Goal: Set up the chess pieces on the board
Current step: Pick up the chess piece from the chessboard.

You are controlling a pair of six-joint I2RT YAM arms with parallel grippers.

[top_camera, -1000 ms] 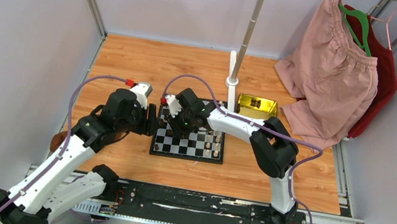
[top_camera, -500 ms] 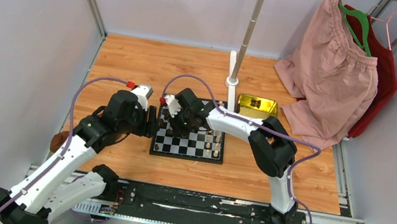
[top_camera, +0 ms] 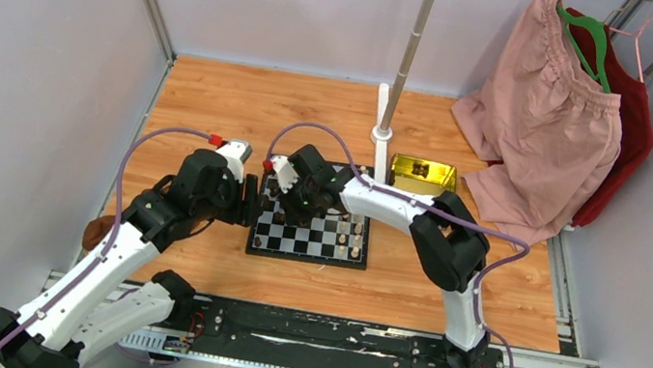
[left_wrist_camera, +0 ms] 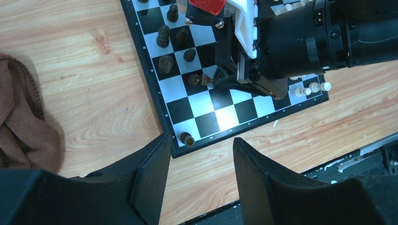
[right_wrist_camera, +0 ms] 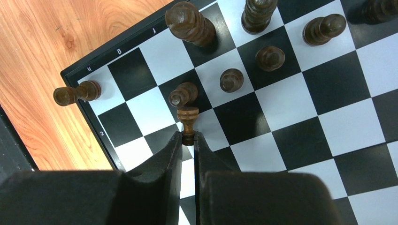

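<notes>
Half-set board point(right_wrist_camera: 286, 101): right gripper point(right_wrist_camera: 188, 136) pinches a dark piece point(right_wrist_camera: 187, 116) over its left squares, left gripper point(left_wrist_camera: 199, 150) spread empty beside it (some dark pieces point(left_wrist_camera: 163, 35) and cream pieces point(left_wrist_camera: 312, 87) stand; many squares are bare).

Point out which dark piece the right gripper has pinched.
The dark piece between the right gripper's fingertips, tipped over with its round base pointing away from them. The other dark pieces sit apart on the board, untouched.
</notes>
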